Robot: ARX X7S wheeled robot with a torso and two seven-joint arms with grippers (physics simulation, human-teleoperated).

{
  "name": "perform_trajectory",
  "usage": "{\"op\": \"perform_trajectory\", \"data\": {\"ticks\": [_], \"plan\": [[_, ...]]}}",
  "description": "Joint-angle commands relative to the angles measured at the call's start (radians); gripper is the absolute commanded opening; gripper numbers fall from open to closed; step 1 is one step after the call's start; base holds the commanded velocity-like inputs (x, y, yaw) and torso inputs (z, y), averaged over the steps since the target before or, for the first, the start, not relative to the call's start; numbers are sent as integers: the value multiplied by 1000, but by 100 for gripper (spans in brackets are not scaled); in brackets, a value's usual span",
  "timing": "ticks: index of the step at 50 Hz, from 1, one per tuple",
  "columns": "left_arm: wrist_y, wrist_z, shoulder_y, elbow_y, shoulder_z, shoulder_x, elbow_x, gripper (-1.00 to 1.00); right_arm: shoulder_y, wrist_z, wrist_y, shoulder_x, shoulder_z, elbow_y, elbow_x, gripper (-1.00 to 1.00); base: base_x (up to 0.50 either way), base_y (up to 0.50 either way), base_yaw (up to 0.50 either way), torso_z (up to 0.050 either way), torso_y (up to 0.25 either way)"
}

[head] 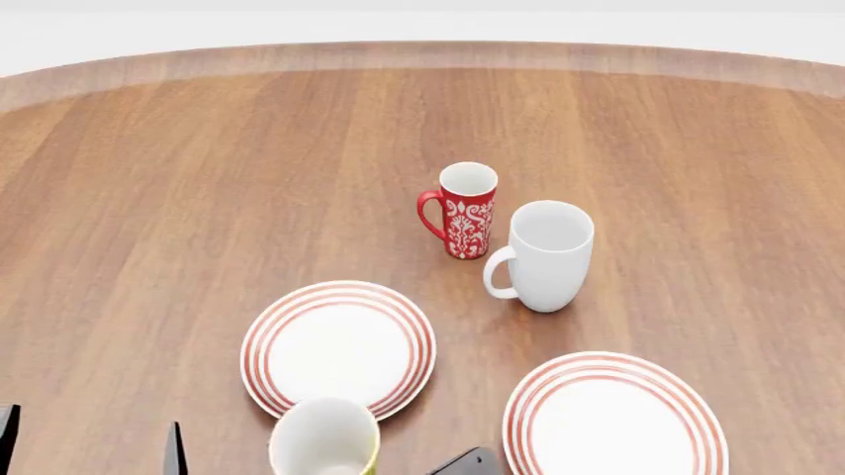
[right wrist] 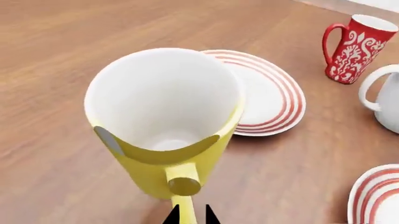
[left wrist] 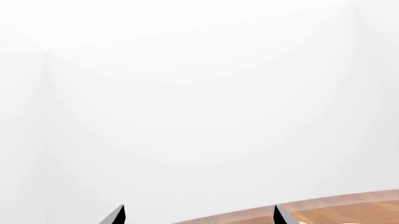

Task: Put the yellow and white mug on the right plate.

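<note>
Table: brown wood, curved far edge, bearing every item.

Right plate: white with thin red rings, near right, bare. An identical left plate lies near centre-left, apart from it.

White mug: stands beyond the right plate. Red patterned mug: stands just beside it, on its far left.

Yellow and white mug: yellow outside, white inside, short, with a yellow loop handle facing the right wrist camera. It sits upright at the near edge of the head view, overlapping the near rim of the left plate; whether it rests on the table or is raised cannot be told.

Right gripper: the two dark tips stand close together on either side of the handle, apparently pinching it.

Left gripper: tips well apart, nothing between them, at the near left, idle.

Assessment: the mug appears grasped and the carry is in hand. The next move calls for travelling right, clearing the right plate's rim, and setting the mug upright at its centre before releasing.
</note>
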Motion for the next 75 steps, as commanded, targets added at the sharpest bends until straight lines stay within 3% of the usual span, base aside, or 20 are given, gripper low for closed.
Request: {"op": "perform_trajectory", "data": {"ticks": [1, 23, 40, 57, 75], "plan": [[-3, -4, -5, -5, 3, -3, -4, 100, 7, 77, 56, 42, 105, -178, 53, -100, 0, 0, 0, 0, 0], [-10, -13, -10, -10, 9, -7, -8, 100, 100, 216, 153, 125, 342, -253, 136, -100, 0, 0, 0, 0, 0], [-12, -16, -12, -11, 19, -11, -4, 100, 113, 249, 158, 140, 398, -227, 153, -100, 0, 0, 0, 0, 0], [-21, -20, -8, -3, 27, -17, 0, 100, 73, 289, 372, 199, 497, -340, 305, -100, 0, 0, 0, 0, 1], [-23, -19, -9, -3, 38, -23, -2, 100, 166, 270, 366, 188, 455, -225, 267, -100, 0, 0, 0, 0, 0]]}}
